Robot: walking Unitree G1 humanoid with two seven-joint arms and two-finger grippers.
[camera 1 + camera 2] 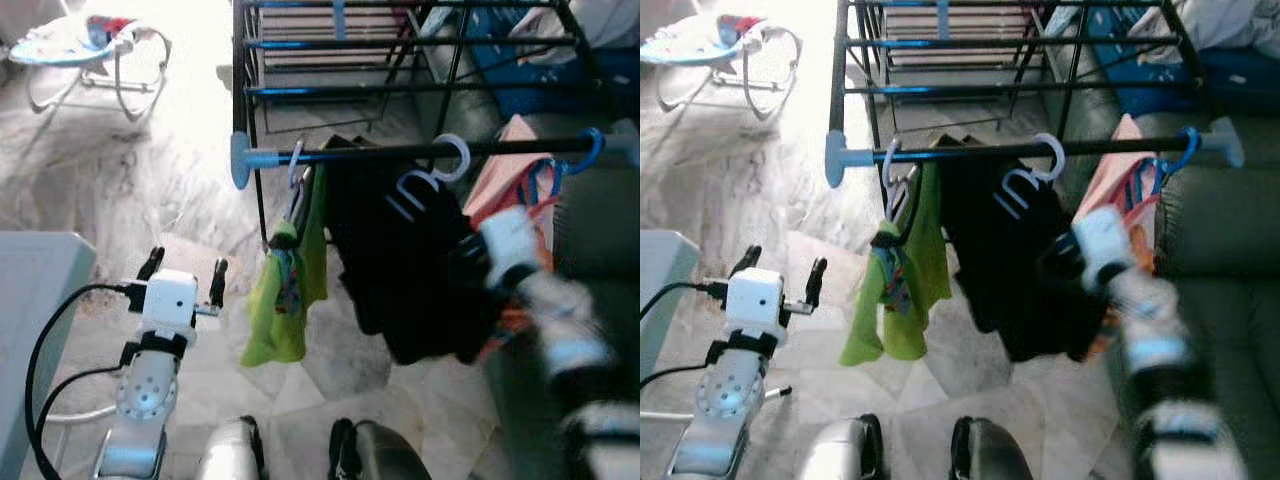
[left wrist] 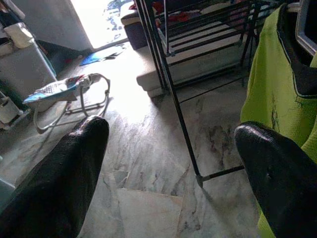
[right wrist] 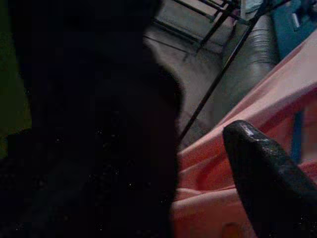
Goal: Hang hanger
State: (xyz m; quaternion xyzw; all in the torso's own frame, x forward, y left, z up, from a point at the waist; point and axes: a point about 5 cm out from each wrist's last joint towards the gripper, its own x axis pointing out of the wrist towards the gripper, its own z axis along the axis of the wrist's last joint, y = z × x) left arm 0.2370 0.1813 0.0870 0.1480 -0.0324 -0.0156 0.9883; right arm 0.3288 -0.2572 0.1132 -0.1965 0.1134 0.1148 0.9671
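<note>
A black rail (image 1: 390,153) with pale blue end caps crosses the drying rack. On it hang a white hanger (image 1: 453,158) carrying a black garment (image 1: 400,260), a pale hanger (image 1: 296,165) with a green shirt (image 1: 285,290), and a blue hanger (image 1: 592,148) with a pink garment (image 1: 505,180). My right gripper (image 1: 472,262), blurred, sits against the black garment's right side, between it and the pink cloth. In the right wrist view one finger (image 3: 267,183) lies over pink cloth and black fabric covers the other side; the gripper looks open. My left gripper (image 1: 185,272) is open and empty, low and left of the green shirt.
A baby bouncer (image 1: 85,50) stands at the far left on the marble floor. A pale grey box (image 1: 30,290) is close on my left. A dark sofa (image 1: 600,250) runs along the right, behind the rack. More rack bars (image 1: 400,45) lie beyond the rail.
</note>
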